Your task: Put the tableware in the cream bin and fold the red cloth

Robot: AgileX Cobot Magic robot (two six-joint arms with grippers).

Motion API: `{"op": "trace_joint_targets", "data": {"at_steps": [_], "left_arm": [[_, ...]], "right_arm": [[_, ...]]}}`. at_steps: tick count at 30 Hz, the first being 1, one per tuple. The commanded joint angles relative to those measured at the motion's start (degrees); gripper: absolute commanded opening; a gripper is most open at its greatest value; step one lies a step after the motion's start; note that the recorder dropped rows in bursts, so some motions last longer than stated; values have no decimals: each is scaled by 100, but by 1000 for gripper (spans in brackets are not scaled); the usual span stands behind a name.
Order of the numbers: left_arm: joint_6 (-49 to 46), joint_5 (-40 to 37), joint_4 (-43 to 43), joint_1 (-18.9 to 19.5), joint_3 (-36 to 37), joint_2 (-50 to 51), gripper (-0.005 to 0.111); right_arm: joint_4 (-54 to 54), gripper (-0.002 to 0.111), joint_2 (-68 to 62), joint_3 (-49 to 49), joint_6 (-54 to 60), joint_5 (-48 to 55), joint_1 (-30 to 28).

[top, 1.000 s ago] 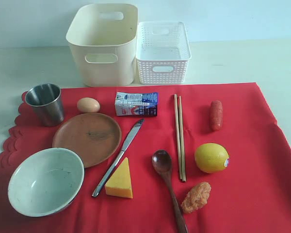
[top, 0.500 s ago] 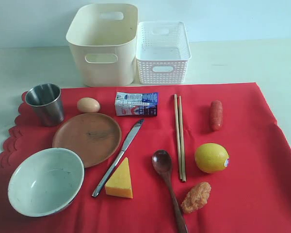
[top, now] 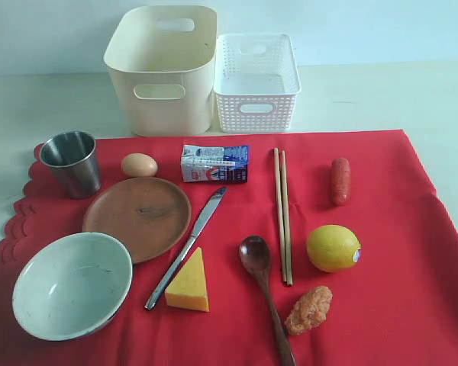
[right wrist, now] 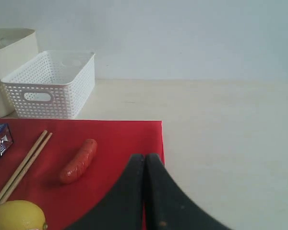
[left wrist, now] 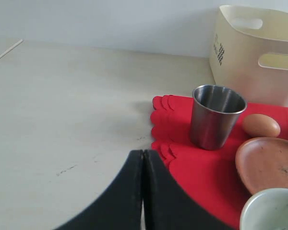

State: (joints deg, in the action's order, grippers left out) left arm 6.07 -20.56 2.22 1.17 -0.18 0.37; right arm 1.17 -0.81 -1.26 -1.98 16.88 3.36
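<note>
The red cloth point(top: 382, 213) lies flat, its scalloped edge at the left. On it rest the steel cup point(top: 71, 162), brown plate point(top: 137, 218), pale bowl point(top: 72, 284), knife point(top: 187, 245), wooden spoon point(top: 263, 293) and chopsticks point(top: 282, 216). The cream bin point(top: 162, 70) stands behind the cloth. Neither arm shows in the exterior view. My left gripper point(left wrist: 143, 152) is shut and holds nothing, off the cloth's scalloped edge near the cup point(left wrist: 216, 116). My right gripper point(right wrist: 145, 155) is shut and holds nothing, over the cloth's point(right wrist: 115, 139) far right corner.
A white lattice basket point(top: 256, 81) stands right of the cream bin. An egg point(top: 139, 165), milk carton point(top: 214, 163), cheese wedge point(top: 188, 284), sausage point(top: 340, 181), lemon point(top: 333, 248) and a crumbed piece point(top: 308, 309) lie among the tableware.
</note>
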Motion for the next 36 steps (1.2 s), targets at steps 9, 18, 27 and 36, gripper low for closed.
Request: {"op": "trace_joint_targets", "data": {"at_steps": [9,18,27,36], "left_arm": [[13,37,18,-1,18,-37,0],[13,37,18,-1,18,-37,0],[13,37,18,-1,18,-37,0],[13,37,18,-1,18,-37,0]], "right_arm": [[34,0,-1382,-1542,25,-23,-33],[34,0,-2470,-2525,25,-23,-33],[34,0,-3552,-3503,25,-23,-33],[34,0,-3856,-3870,25,-99,-33]]}}
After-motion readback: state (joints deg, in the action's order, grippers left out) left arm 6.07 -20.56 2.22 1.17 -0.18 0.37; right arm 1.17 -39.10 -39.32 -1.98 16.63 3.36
